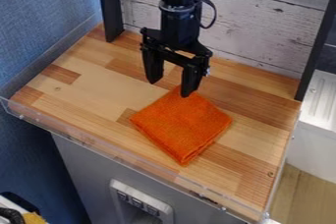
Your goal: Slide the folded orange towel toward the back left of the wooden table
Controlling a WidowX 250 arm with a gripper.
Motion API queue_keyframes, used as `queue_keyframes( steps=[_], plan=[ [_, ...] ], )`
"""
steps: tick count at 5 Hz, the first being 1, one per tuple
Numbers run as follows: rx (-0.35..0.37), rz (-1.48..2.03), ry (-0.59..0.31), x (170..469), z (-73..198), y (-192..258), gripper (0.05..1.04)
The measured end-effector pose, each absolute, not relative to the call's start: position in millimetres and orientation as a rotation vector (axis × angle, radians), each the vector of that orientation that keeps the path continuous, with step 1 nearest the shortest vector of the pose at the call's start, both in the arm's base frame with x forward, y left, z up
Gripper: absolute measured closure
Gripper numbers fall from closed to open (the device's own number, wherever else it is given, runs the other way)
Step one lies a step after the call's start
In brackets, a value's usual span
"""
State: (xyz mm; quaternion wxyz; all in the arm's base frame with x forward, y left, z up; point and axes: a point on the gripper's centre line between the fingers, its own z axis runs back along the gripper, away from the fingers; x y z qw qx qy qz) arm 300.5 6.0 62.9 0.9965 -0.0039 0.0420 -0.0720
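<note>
The black gripper point(171, 87) hangs down over the back middle of the wooden counter, its two fingers spread apart with nothing between them. An orange cloth point(182, 125), folded into a rough square, lies flat on the counter just in front of it. The right finger's tip overlaps the cloth's back corner in this view; whether it touches the cloth I cannot tell. The left finger is over bare wood, to the left of that corner.
The wooden counter point(98, 95) has a clear plastic lip point(115, 153) along its front edge. White plank boards point(263, 21) stand behind, between two dark posts. A blue wall is at the left, and a white unit point(318, 142) stands at the right.
</note>
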Motion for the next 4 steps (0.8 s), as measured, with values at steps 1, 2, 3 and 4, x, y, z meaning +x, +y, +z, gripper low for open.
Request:
queue_keyframes(
  steps=[1,2,3,4],
  plan=[
    [-0.002,-0.238,0.042,299.4,68.0,-1.4,0.086],
    [0.010,-0.329,0.014,295.7,64.5,-8.1,0.088],
    [0.017,-0.408,-0.020,292.0,65.0,-18.4,0.088],
    [0.019,-0.474,-0.038,287.1,65.6,-29.6,0.132]
  ],
)
